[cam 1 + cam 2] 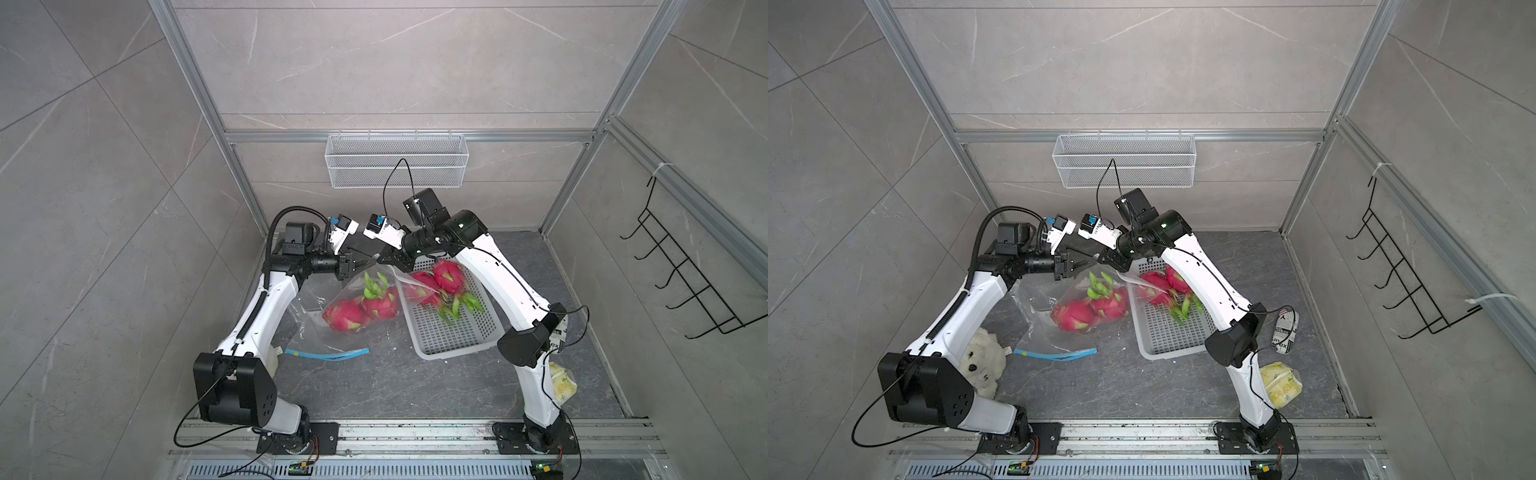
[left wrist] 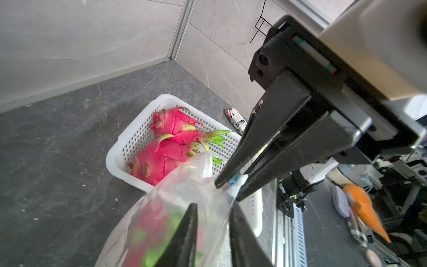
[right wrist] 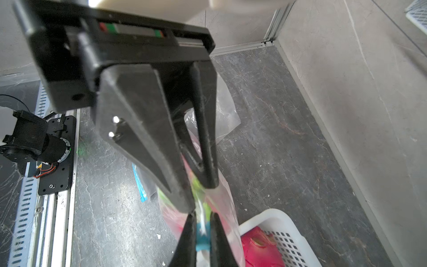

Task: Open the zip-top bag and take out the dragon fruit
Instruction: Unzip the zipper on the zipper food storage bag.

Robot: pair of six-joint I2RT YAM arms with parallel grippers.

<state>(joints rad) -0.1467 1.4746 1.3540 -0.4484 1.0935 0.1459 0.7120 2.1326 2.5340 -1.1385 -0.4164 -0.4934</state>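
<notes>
The clear zip-top bag [image 1: 320, 320] hangs lifted by its upper edge, and a separate blue zip strip [image 1: 332, 354] lies on the floor. Two dragon fruit [image 1: 345, 316] [image 1: 380, 305] lie inside it. Two more dragon fruit [image 1: 449, 276] [image 2: 159, 159] rest in the white basket [image 1: 457, 336]. My right gripper [image 3: 203, 217] is shut on the blue zip edge of the bag [image 3: 202, 238]. My left gripper [image 2: 212, 205] faces it tip to tip. Its jaws stand a little apart, with the bag's film [image 2: 208, 185] between them.
A plush toy [image 1: 980, 357] sits by the left arm's base. A newspaper-print roll [image 1: 1285, 332] and a yellow packet [image 1: 1281, 384] lie to the right of the right arm. A wire basket [image 1: 397, 160] hangs on the back wall, and a black hook rack [image 1: 685, 282] on the right wall.
</notes>
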